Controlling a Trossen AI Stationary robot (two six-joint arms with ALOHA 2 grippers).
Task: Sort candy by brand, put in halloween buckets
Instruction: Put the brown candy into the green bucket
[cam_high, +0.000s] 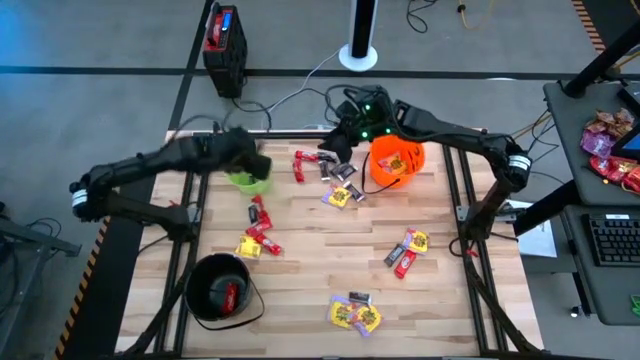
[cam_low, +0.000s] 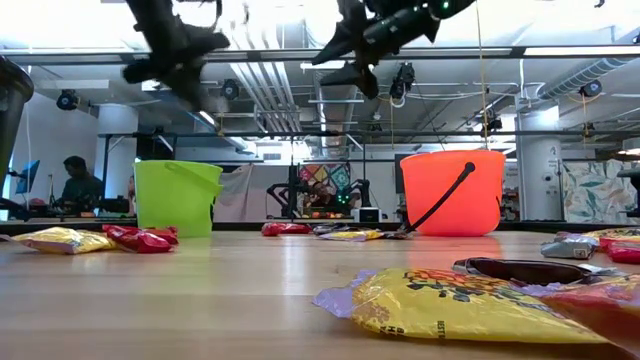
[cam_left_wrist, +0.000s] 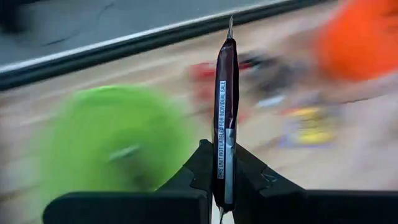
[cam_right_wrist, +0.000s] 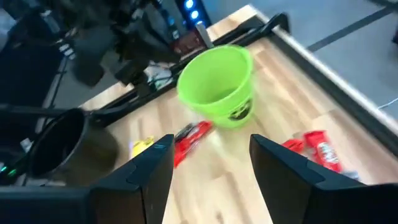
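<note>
My left gripper (cam_high: 252, 158) hangs over the lime green bucket (cam_high: 248, 181) at the table's far left, shut on a dark brown wrapped candy (cam_left_wrist: 226, 93). My right gripper (cam_right_wrist: 211, 162) stands open and holds nothing, in the air at the far edge beside the orange bucket (cam_high: 397, 160). The black bucket (cam_high: 220, 290) stands near the front left with a red candy inside. Red, yellow and dark candies (cam_high: 342, 195) lie scattered flat on the wooden table (cam_high: 310, 260). My left gripper pinches the dark candy's lower end (cam_left_wrist: 225, 171) between its two fingers, one on each flat face. The candy runs along the fingers and sticks out well past their tips. It is lifted clear of the table, beside the green bucket (cam_left_wrist: 112, 140).
Candy clusters lie at the far middle (cam_high: 325, 168), left middle (cam_high: 258, 230), right (cam_high: 408, 250) and front (cam_high: 355, 315). The green bucket (cam_right_wrist: 217, 84) shows ahead of my right gripper with red candies (cam_right_wrist: 193, 134) near it. A black frame rail (cam_high: 300, 132) runs along the far edge.
</note>
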